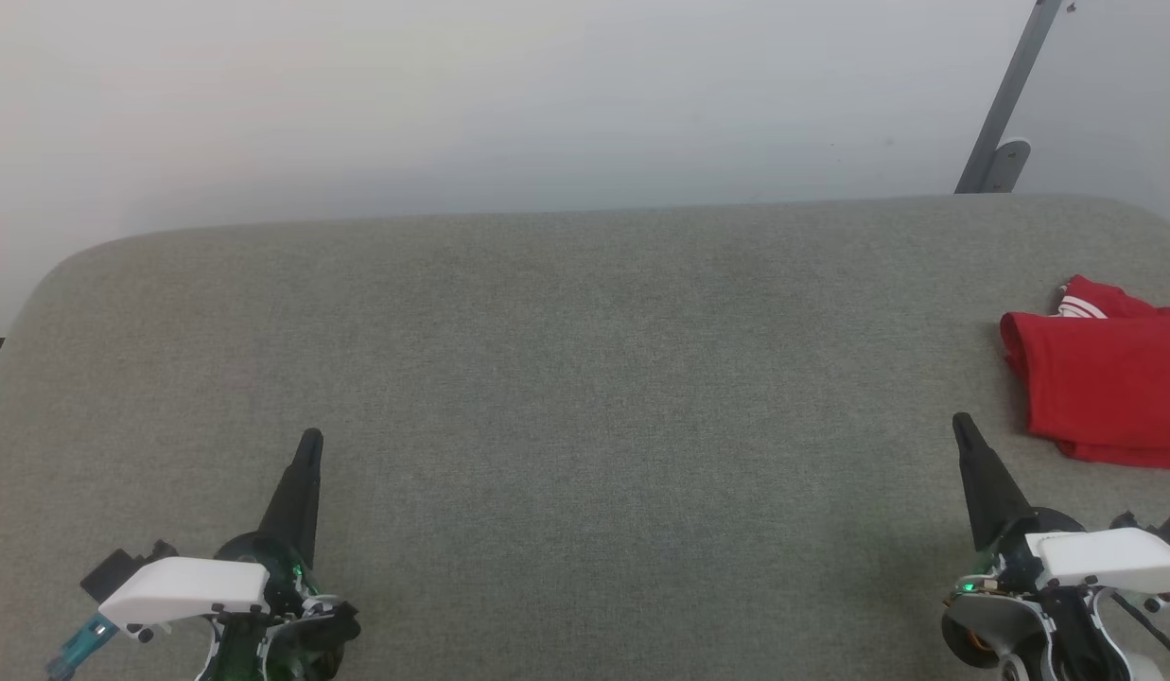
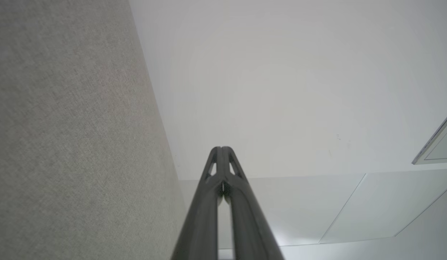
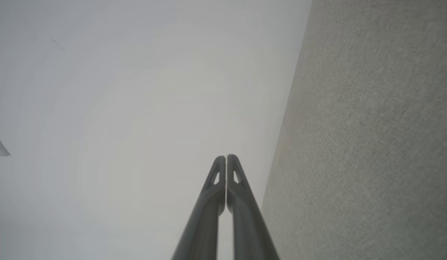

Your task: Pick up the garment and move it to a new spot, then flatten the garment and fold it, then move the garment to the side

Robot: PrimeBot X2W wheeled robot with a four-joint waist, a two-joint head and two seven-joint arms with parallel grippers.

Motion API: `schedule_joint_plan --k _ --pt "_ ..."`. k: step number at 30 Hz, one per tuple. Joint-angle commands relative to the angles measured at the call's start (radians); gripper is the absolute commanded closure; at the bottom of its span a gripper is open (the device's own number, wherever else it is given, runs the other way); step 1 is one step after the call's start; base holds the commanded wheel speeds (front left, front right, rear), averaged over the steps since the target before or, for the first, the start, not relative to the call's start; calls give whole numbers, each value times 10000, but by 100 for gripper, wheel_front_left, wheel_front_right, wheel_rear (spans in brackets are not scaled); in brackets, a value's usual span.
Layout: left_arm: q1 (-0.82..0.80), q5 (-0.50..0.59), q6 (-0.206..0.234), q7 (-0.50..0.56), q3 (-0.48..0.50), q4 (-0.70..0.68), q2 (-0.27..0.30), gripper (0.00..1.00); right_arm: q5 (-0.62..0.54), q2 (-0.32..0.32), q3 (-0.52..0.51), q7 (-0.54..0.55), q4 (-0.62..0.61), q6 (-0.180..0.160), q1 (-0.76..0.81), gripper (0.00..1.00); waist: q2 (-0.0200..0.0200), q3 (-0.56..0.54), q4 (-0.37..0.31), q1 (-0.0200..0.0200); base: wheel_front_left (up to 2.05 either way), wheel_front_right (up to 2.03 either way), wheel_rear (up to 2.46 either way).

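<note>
Cloth: red garment [image 1: 1105,388], folded, lies at the table's right edge, cut off by the frame; striped trim shows on its far side.
Left arm: left gripper [image 1: 311,438] closed, fingers pressed together, holding nothing, low over the near left.
Right arm: right gripper [image 1: 961,421] closed, holding nothing, near the garment, apart from it.
Surface: table [image 1: 585,359], grey fabric top.
Behind: pale wall [image 1: 452,95]; slanted grey bar [image 1: 1010,95].
</note>
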Motion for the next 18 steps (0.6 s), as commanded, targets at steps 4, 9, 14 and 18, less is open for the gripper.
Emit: schedule_joint_plan --k 4,9,14,18 --pt "-105 -27 -32 35 0 -6 -25 100 41 35 -12 28 -33 0 -49 100 -1 0 0 0 0 0 0" --pt "-105 -27 -32 35 2 -6 -25 100 41 35 -13 28 -33 0 -49 100 -1 0 0 0 0 0 0" --pt "-105 -28 -32 34 2 -6 -25 100 41 35 -11 27 -33 0 -49 100 -1 0 0 0 0 0 0" --pt "-105 -28 -32 34 0 -6 -25 100 42 35 -13 27 -33 0 -49 100 -1 0 0 0 0 0 0"
